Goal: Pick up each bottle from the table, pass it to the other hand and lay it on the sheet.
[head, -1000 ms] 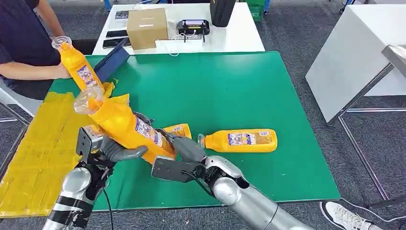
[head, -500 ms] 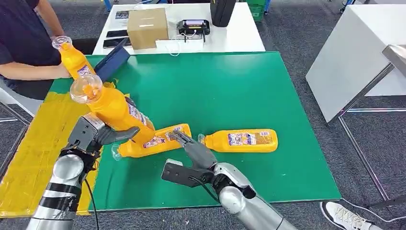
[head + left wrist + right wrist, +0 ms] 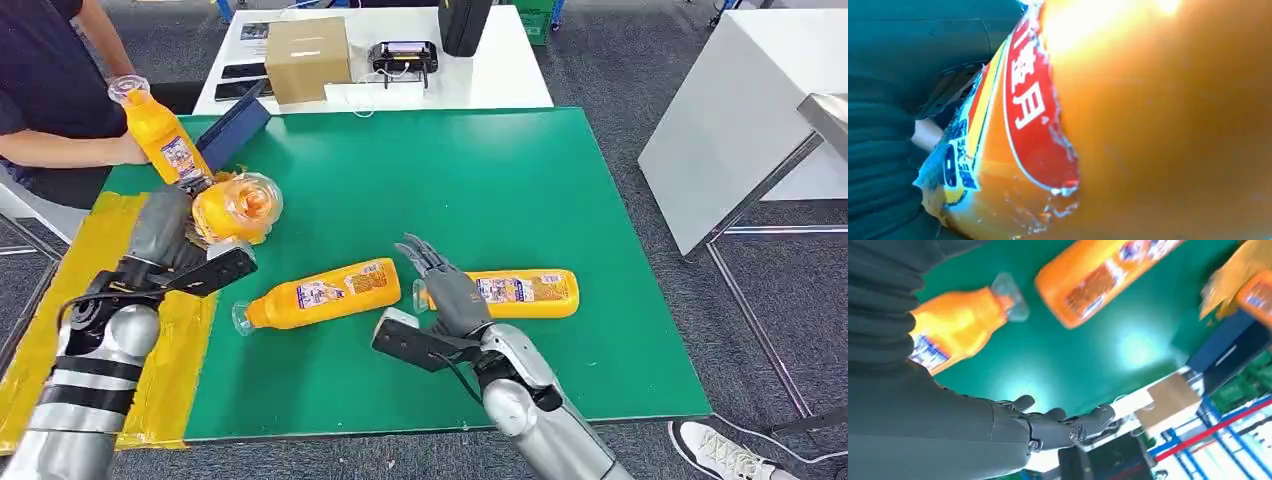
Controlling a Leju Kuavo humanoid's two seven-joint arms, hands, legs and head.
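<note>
Left hand (image 3: 175, 240) grips orange bottle (image 3: 235, 208) above yellow sheet (image 3: 60, 340), far left. Right hand (image 3: 450, 290) empty, fingers spread, over green table (image 3: 500, 180).

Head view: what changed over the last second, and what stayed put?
The right robot hand drew back from the bottle, still open. The left robot hand kept hold of it and carried it over toward the yellow sheet. The two lying bottles and the person's bottle stayed.
</note>
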